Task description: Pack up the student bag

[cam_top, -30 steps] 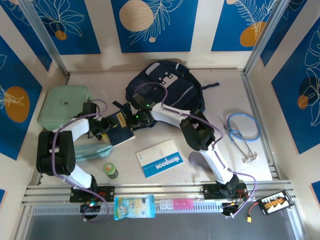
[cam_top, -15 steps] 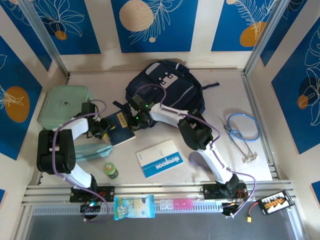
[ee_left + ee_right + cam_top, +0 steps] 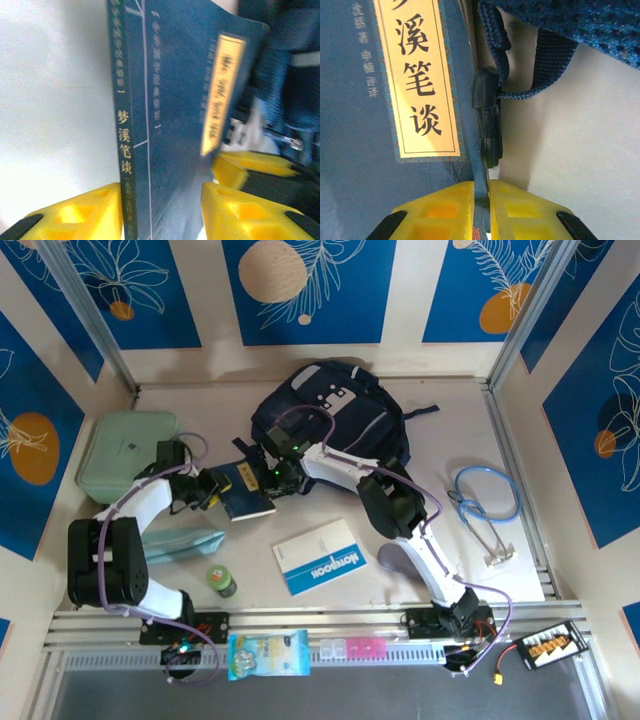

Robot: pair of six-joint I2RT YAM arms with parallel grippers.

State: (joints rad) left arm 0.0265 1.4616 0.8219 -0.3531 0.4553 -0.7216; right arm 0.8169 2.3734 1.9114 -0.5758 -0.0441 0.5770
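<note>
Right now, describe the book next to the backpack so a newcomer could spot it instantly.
Start at the navy backpack at the back of the table. Just off its near-left corner lies a dark blue book. Unlike the white-and-blue notebook lying nearer the front, it bears a yellow label with Chinese characters.

Pale table, navy backpack, mint case, notebook, stethoscope, small green jar

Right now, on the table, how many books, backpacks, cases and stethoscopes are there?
Books: 2, blue book, notebook
Backpacks: 1, backpack
Cases: 3, mint case, teal pouch, grey glasses case
Stethoscopes: 1, stethoscope
Total: 7
</note>
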